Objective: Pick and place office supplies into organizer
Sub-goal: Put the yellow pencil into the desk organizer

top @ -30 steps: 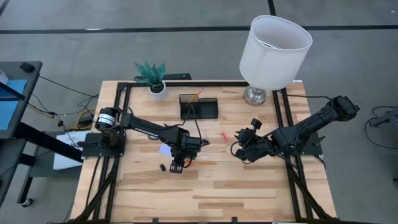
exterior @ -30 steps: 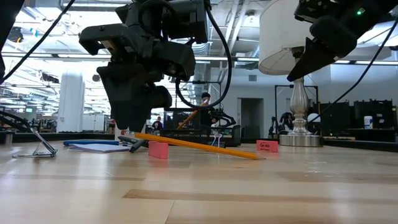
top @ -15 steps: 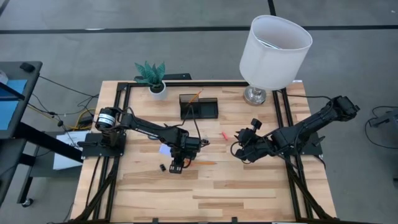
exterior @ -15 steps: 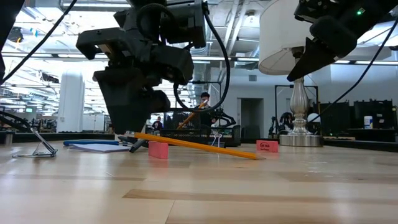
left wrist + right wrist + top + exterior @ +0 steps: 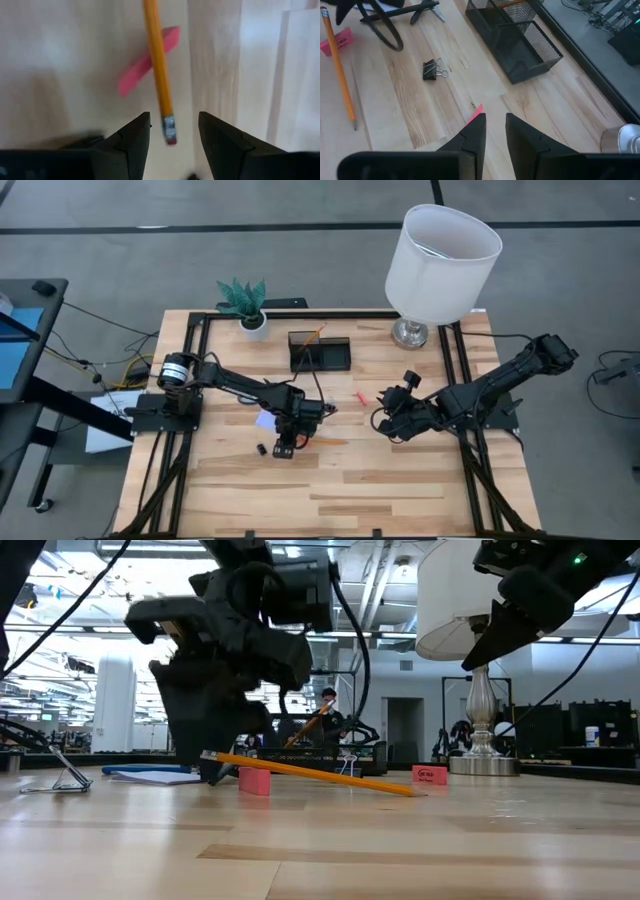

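Wooden table, centre-left of the high view: left gripper low over orange pencil.

Fingers partly open, holding nothing; eraser end between them, long axis pointing straight away across pink eraser. Right gripper narrowly open, empty, farther off.

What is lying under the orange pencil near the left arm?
A pink eraser lies under the orange pencil, which crosses over it above the wooden table. The eraser's middle is covered by the pencil.

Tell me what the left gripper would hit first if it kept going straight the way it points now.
Most likely the orange pencil: its eraser end sits between the open fingers of the left gripper, with the pink eraser lying under the pencil just beyond. Depth is hard to judge; the wooden table lies right behind both.
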Robot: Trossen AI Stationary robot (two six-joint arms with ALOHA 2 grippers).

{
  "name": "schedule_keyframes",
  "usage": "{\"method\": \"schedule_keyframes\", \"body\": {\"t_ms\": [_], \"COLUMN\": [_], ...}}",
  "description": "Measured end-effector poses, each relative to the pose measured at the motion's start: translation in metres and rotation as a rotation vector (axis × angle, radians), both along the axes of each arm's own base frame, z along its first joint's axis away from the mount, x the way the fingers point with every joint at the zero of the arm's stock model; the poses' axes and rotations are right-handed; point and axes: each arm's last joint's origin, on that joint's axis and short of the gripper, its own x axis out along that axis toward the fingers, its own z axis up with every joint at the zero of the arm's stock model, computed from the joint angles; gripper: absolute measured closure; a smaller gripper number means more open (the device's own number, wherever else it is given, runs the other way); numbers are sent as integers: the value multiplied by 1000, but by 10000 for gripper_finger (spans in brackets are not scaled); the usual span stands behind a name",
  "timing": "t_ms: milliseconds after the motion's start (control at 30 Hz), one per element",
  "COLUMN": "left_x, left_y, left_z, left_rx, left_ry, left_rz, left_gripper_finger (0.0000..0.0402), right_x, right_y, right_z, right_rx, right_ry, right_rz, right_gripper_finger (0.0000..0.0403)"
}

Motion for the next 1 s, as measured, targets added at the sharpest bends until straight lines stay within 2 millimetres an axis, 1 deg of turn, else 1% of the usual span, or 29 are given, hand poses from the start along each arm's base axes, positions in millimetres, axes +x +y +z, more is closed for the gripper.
{"method": "schedule_keyframes", "body": {"t_ms": [100, 300, 400, 467, 567, 733, 767, 1000], "left_x": [1, 2, 2, 2, 4, 6, 6, 6], "left_y": [3, 5, 6, 7, 7, 12, 13, 14], "left_z": [-5, -6, -6, -6, -6, -6, -6, -6], "left_rx": [-32, -42, -47, -45, -41, -40, -39, -36], "left_ry": [17, 12, 6, -2, -28, -45, -45, -38], "left_rz": [0, -8, -19, -30, -46, -40, -36, -30], "left_gripper_finger": [241, 242, 252, 267, 302, 382, 388, 394], "right_x": [0, -1, -1, -1, -1, 0, -1, 0], "right_y": [0, 0, 0, 0, 0, 0, 0, 0], "right_z": [0, 0, 0, 0, 0, 0, 0, 0], "right_rx": [-1, -2, -3, -3, -3, -2, -3, -3], "right_ry": [2, 5, 6, 6, 6, 5, 6, 6], "right_rz": [0, -1, -1, -1, -1, -1, -1, -1], "right_gripper_finger": [336, 336, 336, 336, 336, 336, 336, 336]}}
